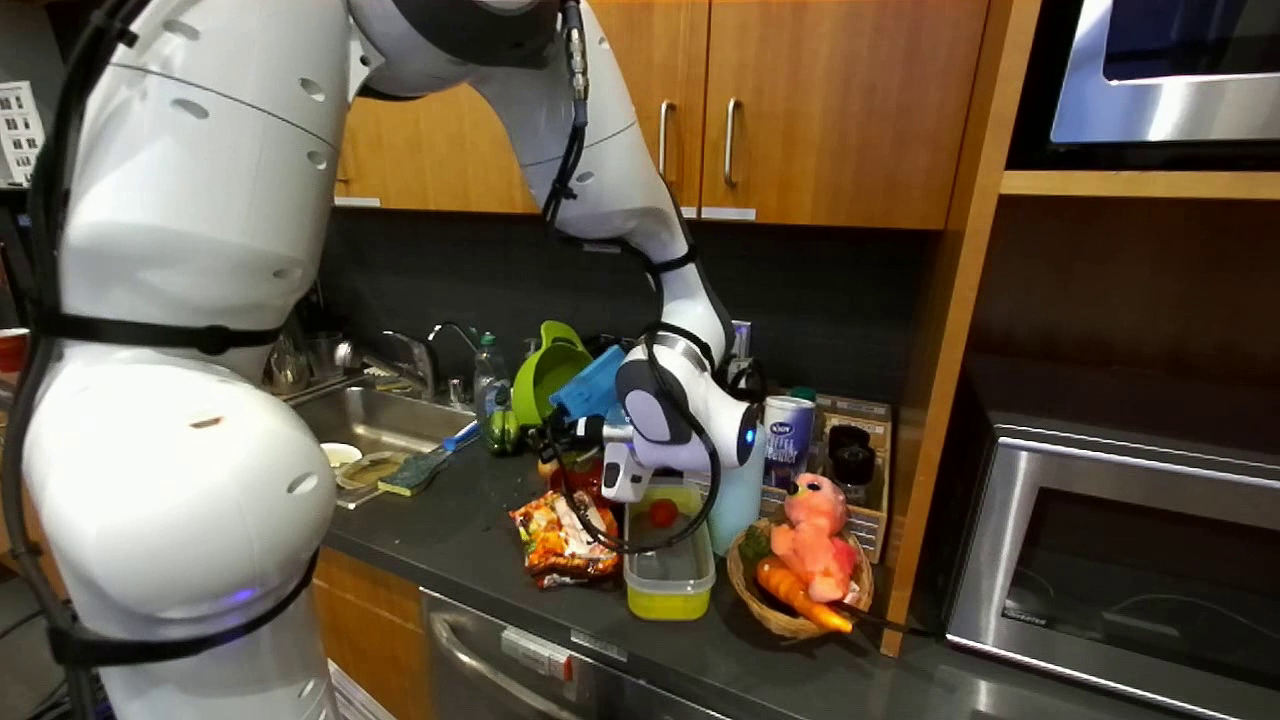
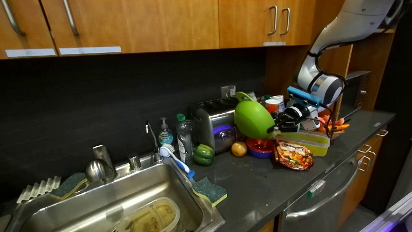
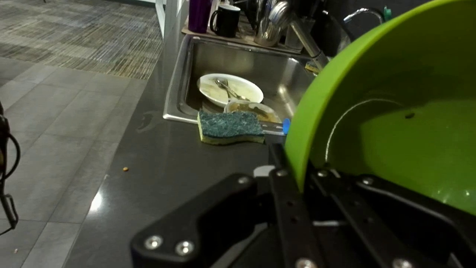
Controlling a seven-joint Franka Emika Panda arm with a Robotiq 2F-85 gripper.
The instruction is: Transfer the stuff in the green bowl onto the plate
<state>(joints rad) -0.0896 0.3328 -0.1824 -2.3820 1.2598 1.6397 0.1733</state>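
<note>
The lime-green bowl (image 2: 252, 119) is held tilted steeply on its side above the counter; it also shows in an exterior view (image 1: 545, 378). My gripper (image 3: 297, 163) is shut on its rim, one finger inside and one outside; it also shows in an exterior view (image 2: 273, 127). In the wrist view, the bowl's inside (image 3: 416, 149) shows only a small dark speck (image 3: 409, 115); part is cut off. A red tomato-like thing (image 1: 663, 513) lies in the clear box (image 1: 668, 580). The only plate I make out is a white one (image 3: 230, 88) with forks in the sink.
Below the green bowl stand a red bowl (image 2: 260, 145) and a blue bowl (image 2: 261, 154). Around them are a snack bag (image 2: 294, 156), an onion-like ball (image 2: 239, 149), a green pepper (image 2: 203, 154) and a toaster (image 2: 209, 119). A basket (image 1: 790, 625) holds toys. A sponge (image 3: 230, 124) lies by the sink.
</note>
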